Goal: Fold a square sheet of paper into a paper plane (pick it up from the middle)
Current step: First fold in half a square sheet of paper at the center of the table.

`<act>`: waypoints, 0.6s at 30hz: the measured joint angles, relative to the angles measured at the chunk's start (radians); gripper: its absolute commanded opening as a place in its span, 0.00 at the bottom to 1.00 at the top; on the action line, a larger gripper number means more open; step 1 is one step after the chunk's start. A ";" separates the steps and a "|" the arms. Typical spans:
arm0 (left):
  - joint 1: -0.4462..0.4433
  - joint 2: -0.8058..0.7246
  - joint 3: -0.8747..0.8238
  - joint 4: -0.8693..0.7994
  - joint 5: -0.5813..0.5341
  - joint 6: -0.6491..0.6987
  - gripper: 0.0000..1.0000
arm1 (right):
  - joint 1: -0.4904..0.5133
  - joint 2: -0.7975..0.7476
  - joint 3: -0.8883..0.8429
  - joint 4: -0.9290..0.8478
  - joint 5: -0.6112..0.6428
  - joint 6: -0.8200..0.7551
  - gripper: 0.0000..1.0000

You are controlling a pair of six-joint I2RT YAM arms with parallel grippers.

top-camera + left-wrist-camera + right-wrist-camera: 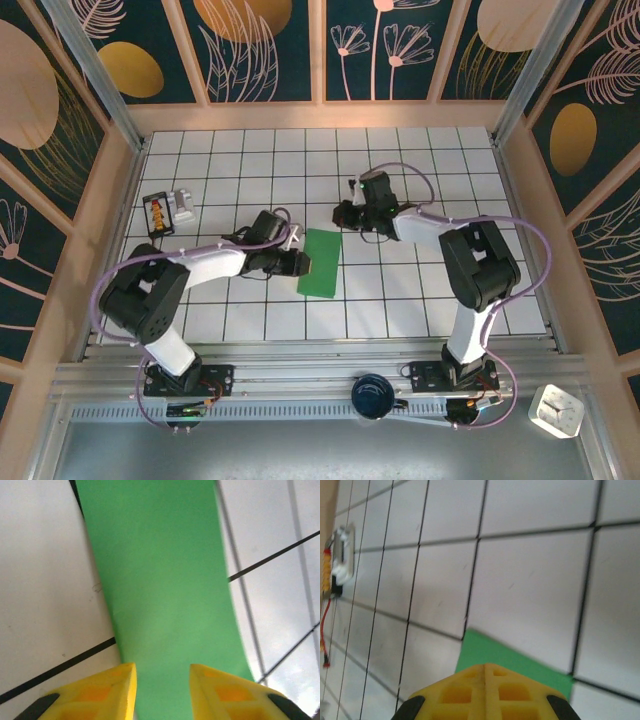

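The square sheet of paper [320, 263], seen from above as a narrow green rectangle, lies flat near the middle of the white tiled table [420, 290], its long sides running away from the arm bases. The left gripper [300, 263] reaches in low at the sheet's left edge, while the right gripper [343, 215] sits near its far end. A small black-and-yellow device [165, 211] rests well off to the left

From the left wrist, the paper [165, 580] stretches ahead as a green strip across the tile lines, running between the left gripper's [161, 666] yellow fingers [115, 685], which stand spread with a clear gap

From the right wrist, the right gripper [485, 666] has its yellow fingers pressed together on nothing, a corner of the paper [492, 652] showing just beyond the tips
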 measured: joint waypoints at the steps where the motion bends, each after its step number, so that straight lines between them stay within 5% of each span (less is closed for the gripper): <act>1: 0.003 -0.023 -0.009 0.014 0.000 -0.014 0.36 | 0.016 0.000 -0.006 0.003 -0.007 0.000 0.00; 8: 0.062 -0.112 -0.112 0.104 0.014 -0.147 0.21 | 0.108 0.061 0.009 0.069 -0.076 0.025 0.00; 18: 0.061 -0.064 -0.173 0.220 0.114 -0.271 0.00 | 0.112 0.202 0.040 0.092 -0.091 0.037 0.00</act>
